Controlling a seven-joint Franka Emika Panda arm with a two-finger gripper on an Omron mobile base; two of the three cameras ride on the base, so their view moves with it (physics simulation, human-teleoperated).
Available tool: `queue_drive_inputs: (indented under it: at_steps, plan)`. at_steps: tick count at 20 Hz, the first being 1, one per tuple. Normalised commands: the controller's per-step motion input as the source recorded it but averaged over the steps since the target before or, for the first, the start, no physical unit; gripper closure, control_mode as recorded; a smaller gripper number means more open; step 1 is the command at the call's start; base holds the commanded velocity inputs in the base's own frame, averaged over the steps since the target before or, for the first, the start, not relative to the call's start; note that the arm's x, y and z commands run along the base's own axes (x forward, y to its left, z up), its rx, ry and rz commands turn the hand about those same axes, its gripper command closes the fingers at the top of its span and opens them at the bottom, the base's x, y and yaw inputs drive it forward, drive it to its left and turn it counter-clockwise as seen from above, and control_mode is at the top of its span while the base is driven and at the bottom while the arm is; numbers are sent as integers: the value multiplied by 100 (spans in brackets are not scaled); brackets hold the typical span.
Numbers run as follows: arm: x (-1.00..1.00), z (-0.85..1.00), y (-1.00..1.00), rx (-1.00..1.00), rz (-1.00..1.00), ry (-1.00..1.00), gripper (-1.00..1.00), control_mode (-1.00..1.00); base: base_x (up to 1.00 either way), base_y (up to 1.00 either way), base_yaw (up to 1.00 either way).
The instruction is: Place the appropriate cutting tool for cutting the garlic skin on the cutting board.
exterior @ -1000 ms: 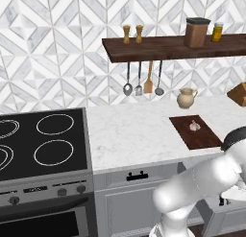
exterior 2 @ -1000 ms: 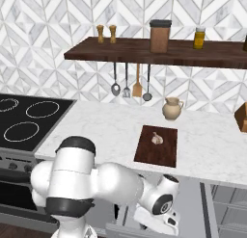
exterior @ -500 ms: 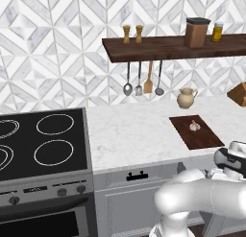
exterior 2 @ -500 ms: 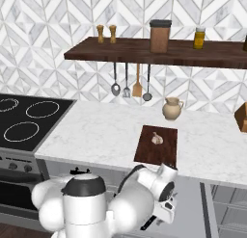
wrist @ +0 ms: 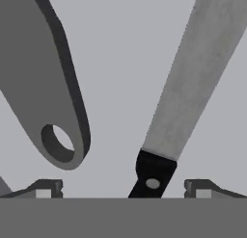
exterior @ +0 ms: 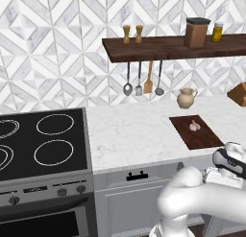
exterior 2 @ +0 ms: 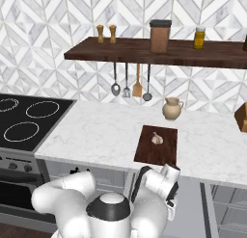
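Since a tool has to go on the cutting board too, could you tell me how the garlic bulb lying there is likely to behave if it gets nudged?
The garlic looks rounded, so it would probably roll. It is small, so likely light, and nothing on the flat cutting board would stop it.

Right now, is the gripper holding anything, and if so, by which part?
Nothing is held. The gripper is open, its fingertips wide apart on either side of a knife's black handle, not touching it.
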Motion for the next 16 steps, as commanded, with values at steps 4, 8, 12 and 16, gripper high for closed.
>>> queue_drive_inputs:
  at_steps: [4,8,12,16]
  plan:
    - [3,-42,-16,0,0,0,-100,-100,0,0,0]
    - [-2,-37,-14,0,0,0,-100,-100,0,0,0]
    - [-29,-43,-7,0,0,-1,-100,-100,0,0,0]
    - [-29,-45,4,0,0,-1,100,-100,0,0,0]
